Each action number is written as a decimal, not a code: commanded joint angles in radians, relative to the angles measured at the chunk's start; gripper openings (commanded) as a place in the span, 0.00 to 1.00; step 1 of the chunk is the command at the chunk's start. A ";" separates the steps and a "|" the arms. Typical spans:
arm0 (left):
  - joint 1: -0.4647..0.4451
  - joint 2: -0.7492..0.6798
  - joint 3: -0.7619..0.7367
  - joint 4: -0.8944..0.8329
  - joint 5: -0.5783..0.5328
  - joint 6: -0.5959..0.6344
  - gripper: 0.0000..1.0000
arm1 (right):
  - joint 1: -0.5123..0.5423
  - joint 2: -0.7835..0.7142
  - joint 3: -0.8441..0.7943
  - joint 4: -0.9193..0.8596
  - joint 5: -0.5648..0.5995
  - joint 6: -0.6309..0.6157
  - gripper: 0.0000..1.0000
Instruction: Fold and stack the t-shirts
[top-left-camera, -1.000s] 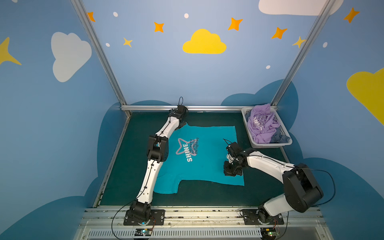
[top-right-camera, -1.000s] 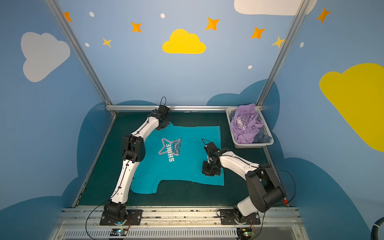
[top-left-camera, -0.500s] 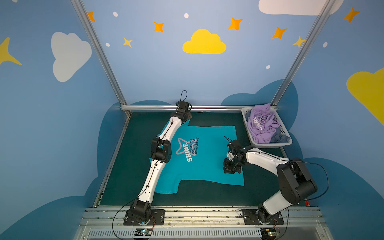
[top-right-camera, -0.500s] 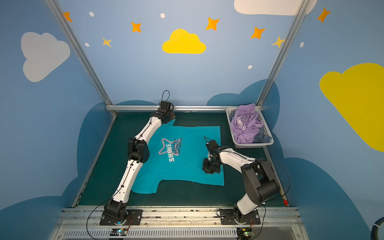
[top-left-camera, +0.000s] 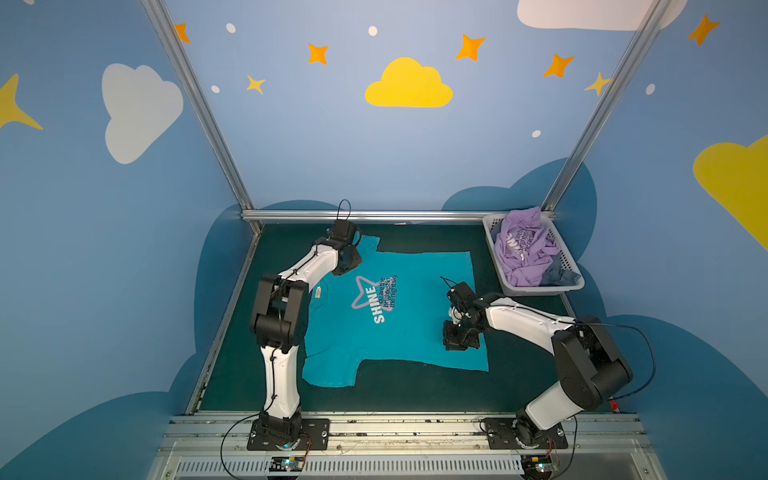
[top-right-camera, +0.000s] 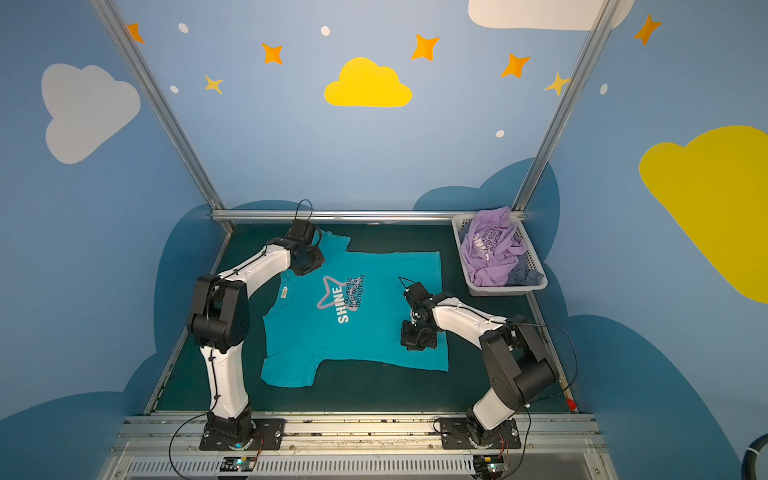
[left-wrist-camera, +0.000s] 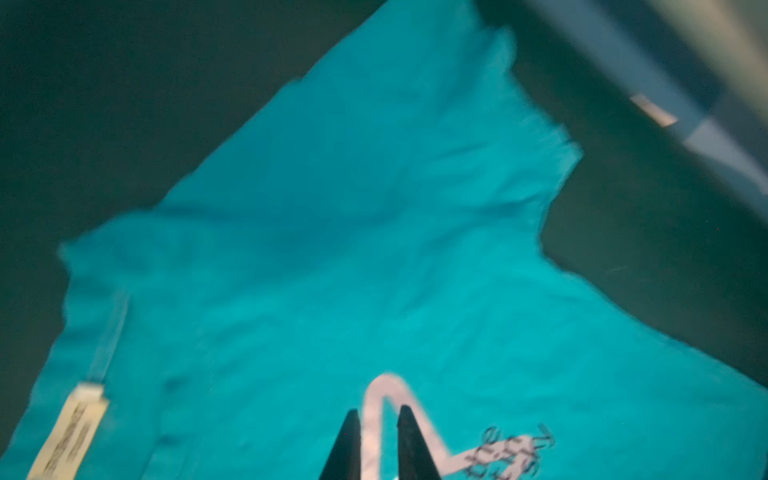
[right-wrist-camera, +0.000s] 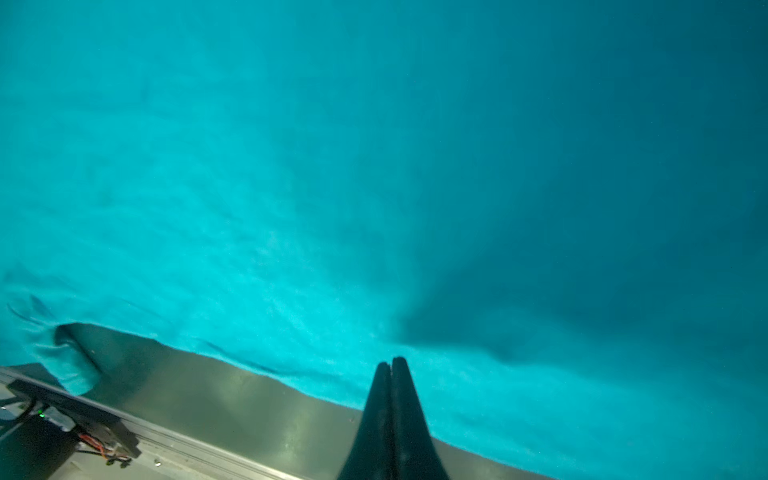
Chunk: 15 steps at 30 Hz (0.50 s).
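The teal shirt (top-left-camera: 407, 324) lies flat on the bench (top-left-camera: 415, 395), the lavender shirt (top-left-camera: 521, 253) heaped in the basket (top-left-camera: 536, 289) — I judge the first fold is due. My left claw (left-wrist-camera: 379, 409) hovers parted and empty near the far sleeve, my right claw (right-wrist-camera: 390, 360) clenched on nothing by the hem — both must pinch edges next.

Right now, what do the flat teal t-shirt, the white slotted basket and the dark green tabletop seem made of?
Teal t-shirt: soft matte knit cloth, probably cotton; it lies limp with fine wrinkles.
White slotted basket: rigid plastic; moulded, perforated walls.
Dark green tabletop: mat of felt or rubber, unclear; dull, even surface.
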<state>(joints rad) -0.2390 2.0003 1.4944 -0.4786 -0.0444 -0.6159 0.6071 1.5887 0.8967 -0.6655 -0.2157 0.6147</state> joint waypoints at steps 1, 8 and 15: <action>0.017 -0.065 -0.145 0.081 -0.026 -0.046 0.35 | 0.047 -0.037 -0.021 -0.036 0.050 0.027 0.00; 0.058 -0.247 -0.402 0.080 -0.094 -0.091 0.52 | 0.096 -0.101 -0.065 -0.042 0.077 0.060 0.00; 0.124 -0.448 -0.604 -0.003 -0.171 -0.147 0.59 | 0.107 -0.145 -0.063 -0.066 0.104 0.069 0.00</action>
<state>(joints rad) -0.1425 1.6115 0.9577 -0.4290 -0.1623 -0.7273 0.7067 1.4719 0.8356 -0.6949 -0.1417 0.6731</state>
